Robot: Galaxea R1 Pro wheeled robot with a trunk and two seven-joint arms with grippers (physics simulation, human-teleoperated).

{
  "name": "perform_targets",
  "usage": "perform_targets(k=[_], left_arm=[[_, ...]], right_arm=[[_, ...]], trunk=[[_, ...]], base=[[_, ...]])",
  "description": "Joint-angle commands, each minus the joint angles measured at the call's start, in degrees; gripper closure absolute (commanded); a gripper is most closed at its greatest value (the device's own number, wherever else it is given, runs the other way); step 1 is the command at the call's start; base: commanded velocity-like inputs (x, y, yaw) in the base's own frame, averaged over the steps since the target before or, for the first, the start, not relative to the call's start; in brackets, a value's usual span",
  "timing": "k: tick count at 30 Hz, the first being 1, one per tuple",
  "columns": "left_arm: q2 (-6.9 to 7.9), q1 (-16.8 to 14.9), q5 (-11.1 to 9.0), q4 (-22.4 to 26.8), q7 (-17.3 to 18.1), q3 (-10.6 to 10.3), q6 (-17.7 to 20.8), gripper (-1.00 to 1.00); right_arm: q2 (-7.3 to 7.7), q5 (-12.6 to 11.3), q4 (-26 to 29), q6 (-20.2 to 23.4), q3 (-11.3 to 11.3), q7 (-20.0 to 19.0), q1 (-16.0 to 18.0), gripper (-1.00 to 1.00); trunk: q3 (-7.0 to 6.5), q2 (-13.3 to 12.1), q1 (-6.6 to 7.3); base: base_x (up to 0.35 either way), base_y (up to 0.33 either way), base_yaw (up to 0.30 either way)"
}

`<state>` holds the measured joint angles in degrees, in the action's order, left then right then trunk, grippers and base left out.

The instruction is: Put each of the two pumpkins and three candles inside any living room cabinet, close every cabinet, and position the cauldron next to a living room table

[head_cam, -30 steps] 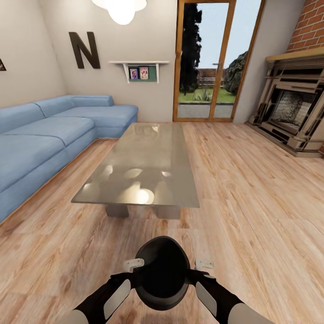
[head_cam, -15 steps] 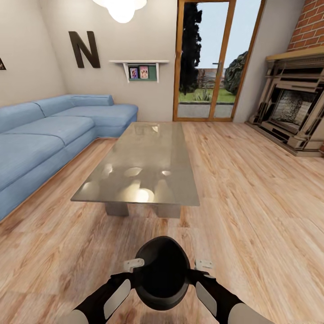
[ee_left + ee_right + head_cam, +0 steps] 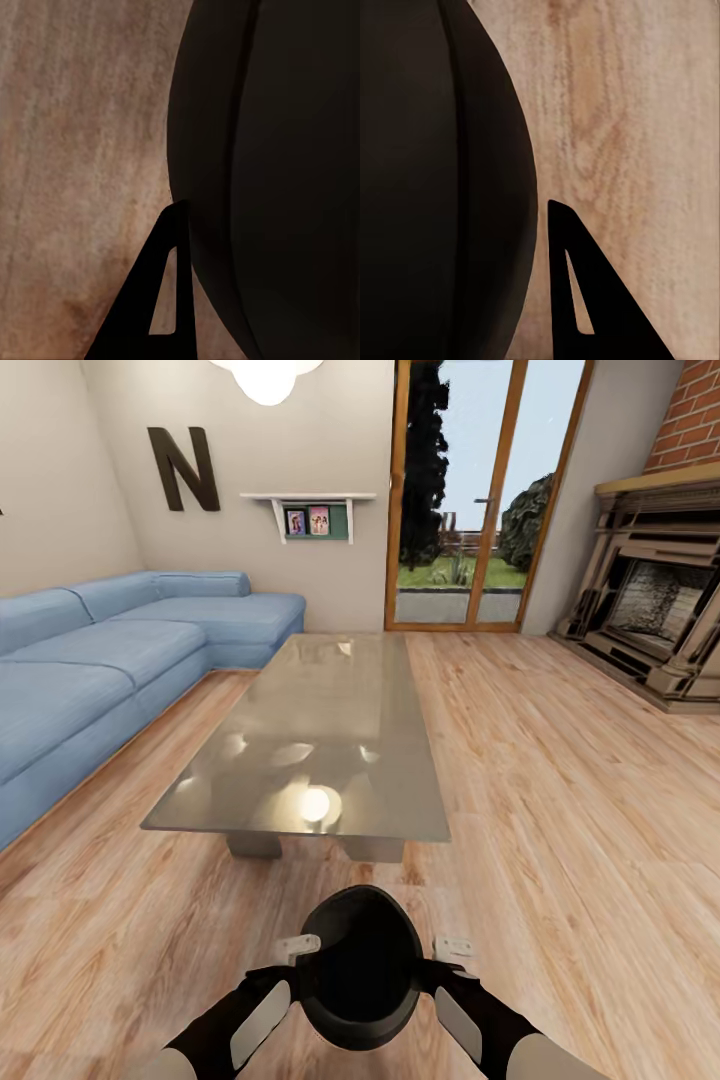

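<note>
Carrying item: cauldron, lower centre, pinched between left gripper and right gripper; table straight above, mid-frame; each gripper's own closure unreadable.

Matt black cauldron, glossy table, wood floor

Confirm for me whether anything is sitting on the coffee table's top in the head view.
No: the table shows a bare glossy top with only light reflections, while the cauldron is held over the wooden floor short of it.
</note>
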<state>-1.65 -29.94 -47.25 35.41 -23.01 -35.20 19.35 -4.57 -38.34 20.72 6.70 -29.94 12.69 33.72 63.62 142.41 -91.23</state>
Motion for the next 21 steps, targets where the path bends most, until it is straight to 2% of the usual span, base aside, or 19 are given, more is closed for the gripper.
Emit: perform_targets(k=[1,8,21], left_arm=[[0.09,-0.1,0.7,0.2,-0.5,0.0,-1.7,1.0],[0.09,-0.1,0.7,0.2,-0.5,0.0,-1.7,1.0],[0.07,-0.1,0.7,0.4,-0.5,0.0,-1.8,1.0]], right_arm=[[0.09,-0.2,-2.7,0.2,-0.4,0.8,0.0,1.0],[0.09,-0.2,-2.7,0.2,-0.4,0.8,0.0,1.0],[0.09,-0.2,-2.7,0.2,-0.4,0.8,0.0,1.0]], trunk=[[0.04,0.0,-0.01],[0.04,0.0,-0.01],[0.04,0.0,-0.01]], base=[[0.254,0.0,0.0],[0.189,0.0,0.0],[0.007,0.0,0.0]])
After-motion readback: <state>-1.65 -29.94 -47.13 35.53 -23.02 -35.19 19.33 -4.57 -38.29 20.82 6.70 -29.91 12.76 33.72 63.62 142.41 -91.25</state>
